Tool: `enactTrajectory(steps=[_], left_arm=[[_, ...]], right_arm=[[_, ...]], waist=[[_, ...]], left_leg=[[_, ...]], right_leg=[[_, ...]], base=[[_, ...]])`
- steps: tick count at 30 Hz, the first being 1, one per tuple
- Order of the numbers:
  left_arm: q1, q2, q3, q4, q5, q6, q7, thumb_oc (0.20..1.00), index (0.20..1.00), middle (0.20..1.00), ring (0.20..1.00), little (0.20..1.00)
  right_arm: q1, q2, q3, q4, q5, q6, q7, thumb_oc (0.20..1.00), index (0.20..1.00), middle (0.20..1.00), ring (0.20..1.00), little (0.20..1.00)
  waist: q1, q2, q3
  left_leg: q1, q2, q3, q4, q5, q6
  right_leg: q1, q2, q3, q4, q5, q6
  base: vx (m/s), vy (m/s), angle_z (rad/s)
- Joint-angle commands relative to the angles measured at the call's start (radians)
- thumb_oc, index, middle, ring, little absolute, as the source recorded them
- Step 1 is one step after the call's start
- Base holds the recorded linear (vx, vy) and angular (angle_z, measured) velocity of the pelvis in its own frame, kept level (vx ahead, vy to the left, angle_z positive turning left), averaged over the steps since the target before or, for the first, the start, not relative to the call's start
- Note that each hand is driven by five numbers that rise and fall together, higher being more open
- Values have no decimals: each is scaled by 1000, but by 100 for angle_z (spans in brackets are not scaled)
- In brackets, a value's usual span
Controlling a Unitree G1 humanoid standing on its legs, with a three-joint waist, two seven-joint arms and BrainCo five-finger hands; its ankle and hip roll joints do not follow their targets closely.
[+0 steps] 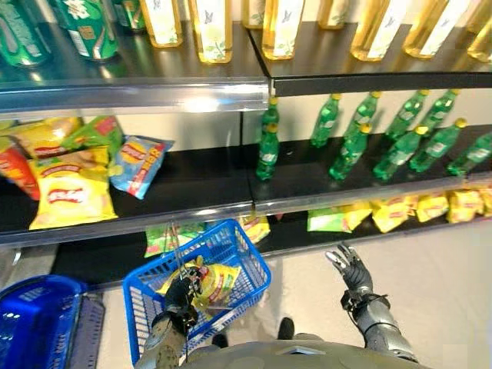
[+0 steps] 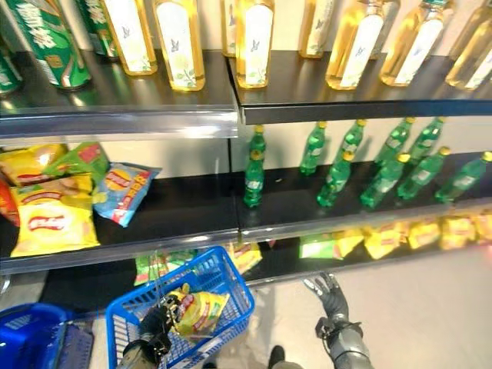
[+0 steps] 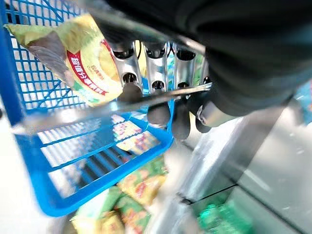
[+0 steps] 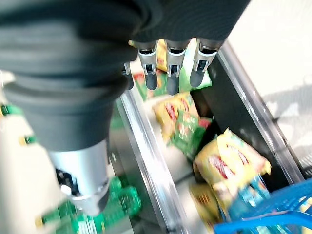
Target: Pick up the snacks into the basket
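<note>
A shop shelving unit [image 1: 192, 196] with dark shelves and pale rails is seen ahead. Yellow bottles [image 1: 211, 27] are ranged on the top shelf, green bottles [image 1: 350, 150] on the middle shelf at 2 o'clock, and snack bags [image 1: 73, 184] are piled on that shelf at 10 o'clock. More yellow and green packets [image 1: 400, 209] lie on the lowest shelf.

The left hand [image 1: 180, 296] is held low at 7 o'clock, its fingers [image 3: 157, 92] curled round the wire handle [image 3: 112, 105] of a blue basket [image 1: 250, 261], which hangs from that grip before the lowest shelf. A yellow snack bag [image 1: 211, 280] with a red band is seen lying inside the basket, tilted against the mesh wall beside the hand.

The right hand [image 1: 350, 269] is raised at 5 o'clock over the pale floor [image 1: 430, 284], fingers spread and relaxed, nothing held. A second, darker blue basket [image 1: 34, 323] stands at 8 o'clock.
</note>
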Motion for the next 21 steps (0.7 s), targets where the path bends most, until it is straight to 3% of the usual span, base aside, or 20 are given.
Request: enactTrajectory(steps=[1,4,5,6,7,8,10,11,12,13,14,15,16,17,18,19,21], left_arm=[[-82,10,18,-123,8,-103,-37,200,200,200,200,200],[-85,25,24,-126,11,-105,-29,200,200,200,200,200],[-91,28,24,-128,8,-106,-24,200,200,200,200,200],[-91,28,24,-128,8,-106,-24,200,200,200,200,200],[-97,33,29,-131,1,-109,-22,200,200,200,200,200],[-97,33,29,-132,1,-109,-22,200,200,200,200,200],[-108,36,50,-129,-2,-113,-19,200,200,200,200,200],[-114,33,58,-103,-17,-118,-1,200,200,200,200,200],[-115,33,58,-103,-17,-119,-1,200,200,200,200,200],[-129,29,66,-90,-51,-124,8,200,200,200,200,200],[-136,14,71,-79,-52,-122,18,200,200,200,200,200],[-136,13,72,-79,-52,-122,19,200,200,200,200,200],[-136,6,71,-70,-64,-117,20,200,200,200,200,200],[-136,6,71,-70,-64,-117,20,200,200,200,200,200],[-132,5,67,-70,-45,-115,7,200,200,200,200,200],[-132,5,67,-70,-45,-115,7,200,200,200,200,200],[-131,7,61,-77,-14,-112,1,200,200,200,200,200]], right_arm=[[-72,-28,-36,-19,49,-62,-16,1000,1000,1000,1000,1000],[-64,-27,-45,-18,37,-55,-27,1000,1000,1000,1000,1000],[-66,-31,-42,-10,28,-45,-29,1000,1000,1000,1000,1000],[-66,-31,-42,-10,28,-45,-29,1000,1000,1000,1000,1000],[-70,-34,-36,-5,20,-39,-26,1000,1000,1000,1000,1000],[-71,-34,-36,-5,20,-39,-26,1000,1000,1000,1000,1000],[-74,-32,-20,3,9,-31,-17,1000,1000,1000,1000,1000],[-78,-41,4,11,4,-39,-22,1000,1000,1000,1000,1000],[-78,-41,4,11,4,-39,-22,1000,1000,1000,1000,1000],[-70,-43,12,5,28,-49,-21,1000,1000,1000,1000,1000],[-66,-53,26,1,33,-57,-21,1000,1000,1000,1000,1000],[-66,-53,26,1,33,-58,-22,1000,1000,1000,1000,1000],[-65,-60,31,1,36,-60,-25,1000,1000,1000,1000,1000],[-65,-60,31,1,36,-60,-25,1000,1000,1000,1000,1000],[-74,-76,33,14,25,-50,-24,1000,1000,1000,1000,1000],[-74,-76,33,13,25,-50,-24,1000,1000,1000,1000,1000],[-86,-80,20,20,34,-46,-19,1000,1000,1000,1000,1000]], waist=[[2,42,3],[3,39,3],[4,25,4],[5,25,5],[17,8,7],[17,9,7],[50,-14,7],[48,-5,8],[46,-1,7],[34,8,11],[10,12,14],[7,15,17],[-6,12,17],[-6,13,18],[8,3,19],[6,3,19],[26,-16,20]], left_leg=[[-24,-15,-175,5,-3,-32],[-20,13,-197,9,-8,-44],[-14,40,-213,17,-15,-60],[-13,40,-212,17,-15,-60],[-8,82,-213,29,-14,-87],[-8,83,-213,29,-15,-87],[5,155,-196,54,-8,-139],[-25,252,-205,94,71,-169],[-28,257,-208,96,72,-172],[-54,314,-213,135,148,-184],[-89,377,-101,206,230,-181],[-89,383,-107,210,229,-185],[-88,398,-40,252,227,-202],[-87,399,-40,253,226,-203],[-118,312,-31,333,145,-182],[-121,311,-33,338,140,-181],[-179,147,-57,347,42,-109]], right_leg=[[64,-19,81,9,25,49],[74,-136,161,-21,117,77],[88,-179,230,-63,142,94],[89,-179,231,-64,142,94],[91,-186,240,-70,136,106],[92,-185,240,-69,136,105],[115,-166,144,-83,92,120],[137,-91,141,-84,26,104],[136,-85,138,-83,24,101],[146,-22,136,-78,-2,72],[186,23,68,-113,-21,33],[193,29,64,-116,-21,31],[218,49,54,-130,-43,16],[219,49,54,-130,-43,16],[250,71,51,-167,-52,-9],[251,70,49,-168,-52,-7],[237,64,49,-162,-30,-20]], base=[[-22,-218,-28],[29,-359,0],[39,-390,3],[63,-580,6],[37,-319,12],[65,-515,9],[71,-600,-16],[60,-592,-43],[64,-596,-8],[19,-550,9],[21,-550,32],[60,-500,88],[68,-189,117],[82,-461,76],[16,-275,8],[-39,-345,10],[-31,-144,14]])
